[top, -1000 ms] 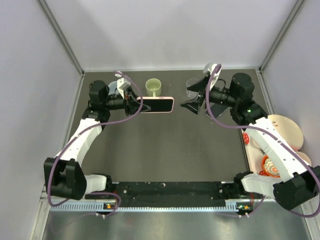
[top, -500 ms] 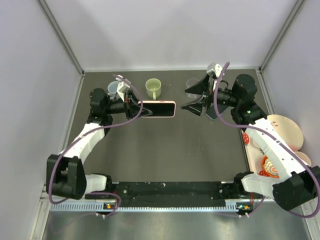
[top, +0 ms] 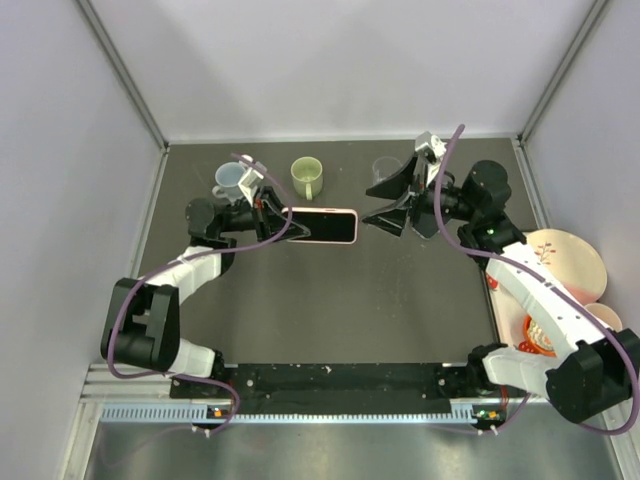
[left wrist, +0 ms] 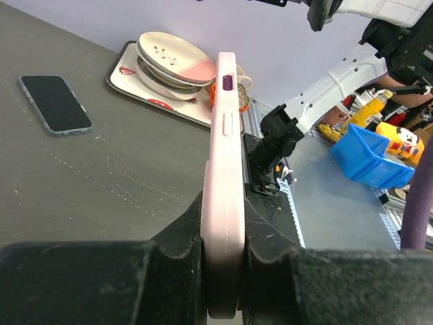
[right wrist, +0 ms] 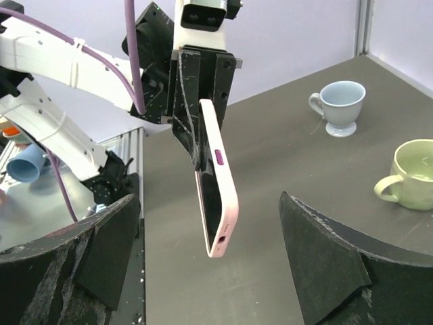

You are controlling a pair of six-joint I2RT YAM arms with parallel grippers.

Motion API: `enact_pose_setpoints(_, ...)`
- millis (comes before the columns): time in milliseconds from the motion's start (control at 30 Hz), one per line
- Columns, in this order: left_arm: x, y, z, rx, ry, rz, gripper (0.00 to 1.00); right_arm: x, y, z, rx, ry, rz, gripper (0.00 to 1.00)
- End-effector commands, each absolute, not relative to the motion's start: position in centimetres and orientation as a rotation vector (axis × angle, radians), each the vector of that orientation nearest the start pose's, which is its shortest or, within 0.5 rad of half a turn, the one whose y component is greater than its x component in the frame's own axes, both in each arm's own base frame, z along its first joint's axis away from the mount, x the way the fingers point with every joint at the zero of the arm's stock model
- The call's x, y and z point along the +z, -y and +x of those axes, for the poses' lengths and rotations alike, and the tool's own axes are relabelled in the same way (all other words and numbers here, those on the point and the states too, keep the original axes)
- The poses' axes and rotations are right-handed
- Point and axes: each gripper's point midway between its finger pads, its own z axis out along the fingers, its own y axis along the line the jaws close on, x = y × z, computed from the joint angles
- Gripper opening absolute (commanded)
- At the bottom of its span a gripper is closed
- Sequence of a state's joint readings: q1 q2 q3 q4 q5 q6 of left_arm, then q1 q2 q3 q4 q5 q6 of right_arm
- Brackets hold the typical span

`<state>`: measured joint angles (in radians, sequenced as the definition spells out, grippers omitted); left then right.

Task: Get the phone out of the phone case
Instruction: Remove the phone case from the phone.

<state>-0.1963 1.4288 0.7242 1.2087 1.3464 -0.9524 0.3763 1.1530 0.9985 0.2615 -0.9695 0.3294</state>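
1. The left arm [top: 185, 268] stretches low over the tabletop [top: 330, 310] with its forearm pointing right. Its jaws are clamped on one end of the pink phone case [left wrist: 224, 176].
2. The case hangs in the air, lengthwise between the two arms. Inside its pink rim sits the phone [top: 320, 227], dark face showing.
3. The right arm [top: 530, 290] bends inward, its jaws spread wide and empty, facing the case's free end and just short of it.

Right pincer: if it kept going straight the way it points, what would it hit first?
Probably the free end of the pink phone case held by the left pincer, though depth is unclear.
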Motion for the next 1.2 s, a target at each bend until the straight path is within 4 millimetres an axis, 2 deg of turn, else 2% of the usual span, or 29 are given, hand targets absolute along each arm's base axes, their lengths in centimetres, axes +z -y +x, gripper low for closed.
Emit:
enact_pose_setpoints(0,30.3,23.3,23.4,-1.516,-1.260,0.997,0.00,37.3,-26.3,24.8,1.279,-1.326,-0.861,0.82)
enact_pose_setpoints(167,30.0,23.4,23.3,-1.520,-1.261,0.999,0.00,37.0,-26.3,25.0,1.289,-1.343,-0.839,0.76)
enact_pose_setpoints(467,30.9,23.3,22.4,-1.475,-1.207,1.048,0.00,35.4,-26.7,25.5,1.357,-1.376,-0.796,0.58)
enact_pose_setpoints(667,31.0,23.2,22.2,-1.445,-1.199,1.060,0.00,35.2,-26.9,25.1,1.411,-1.350,-0.784,0.49)
enact_pose_setpoints(1167,30.4,23.2,23.2,-1.414,-1.234,1.026,0.00,35.1,-26.8,23.7,1.453,-1.319,-0.838,0.41)
